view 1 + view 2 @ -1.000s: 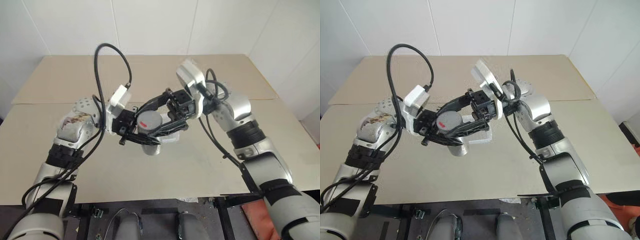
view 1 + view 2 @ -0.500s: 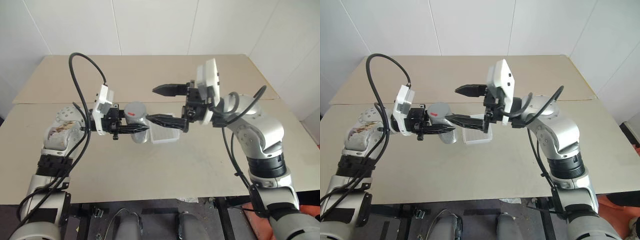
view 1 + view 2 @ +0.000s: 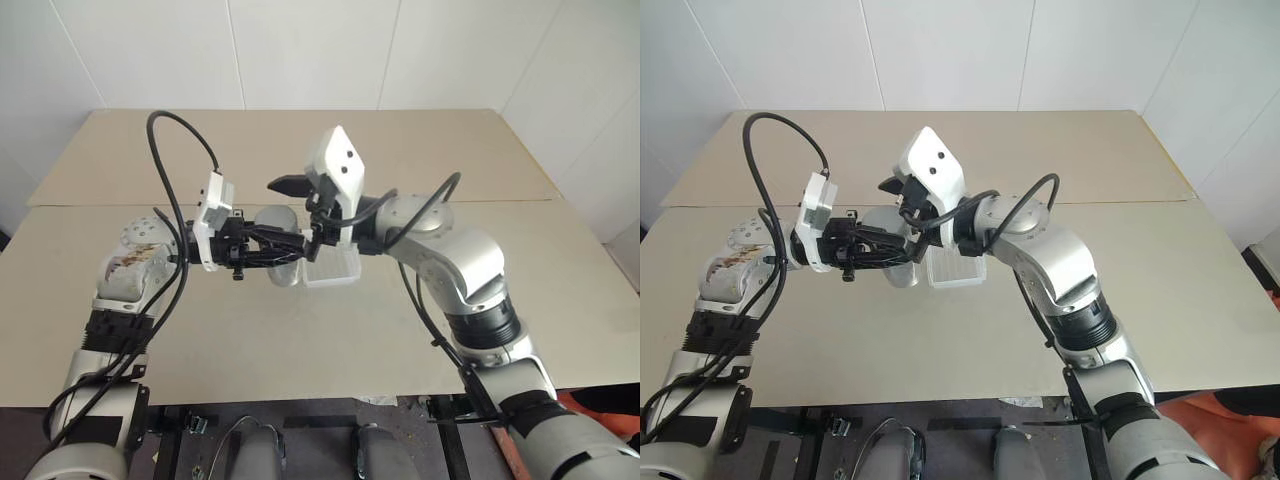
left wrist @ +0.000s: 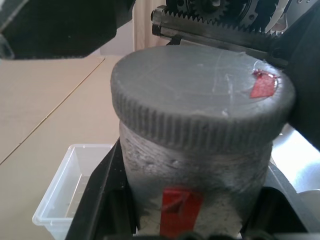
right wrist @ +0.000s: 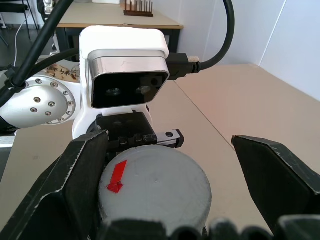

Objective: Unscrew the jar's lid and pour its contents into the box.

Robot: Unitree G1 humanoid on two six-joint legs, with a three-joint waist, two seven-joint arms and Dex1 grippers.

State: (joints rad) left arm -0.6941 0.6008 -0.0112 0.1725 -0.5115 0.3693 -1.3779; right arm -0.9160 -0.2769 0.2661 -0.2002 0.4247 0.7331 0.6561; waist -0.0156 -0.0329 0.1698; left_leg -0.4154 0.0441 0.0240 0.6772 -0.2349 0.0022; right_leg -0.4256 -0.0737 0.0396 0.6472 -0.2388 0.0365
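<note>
The right claw (image 5: 165, 165) stood wide open around the round, ridged grey screw lid (image 4: 200, 97), one finger near the rim, the other well clear. The left claw (image 3: 262, 256) gripped the small silvery-grey cylindrical jar (image 4: 195, 185) by its scuffed, red-labelled body, held above the beige desk (image 3: 300, 330) beside the shallow translucent white plastic box (image 3: 335, 268). A square, centred squeeze on the ridges — before twisting — looked best.

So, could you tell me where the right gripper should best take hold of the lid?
Probably on the lid's ribbed rim, coming end-on along the jar's axis with a finger on each side. The left gripper clamps the body, and the right gripper stands open astride the cap.
</note>
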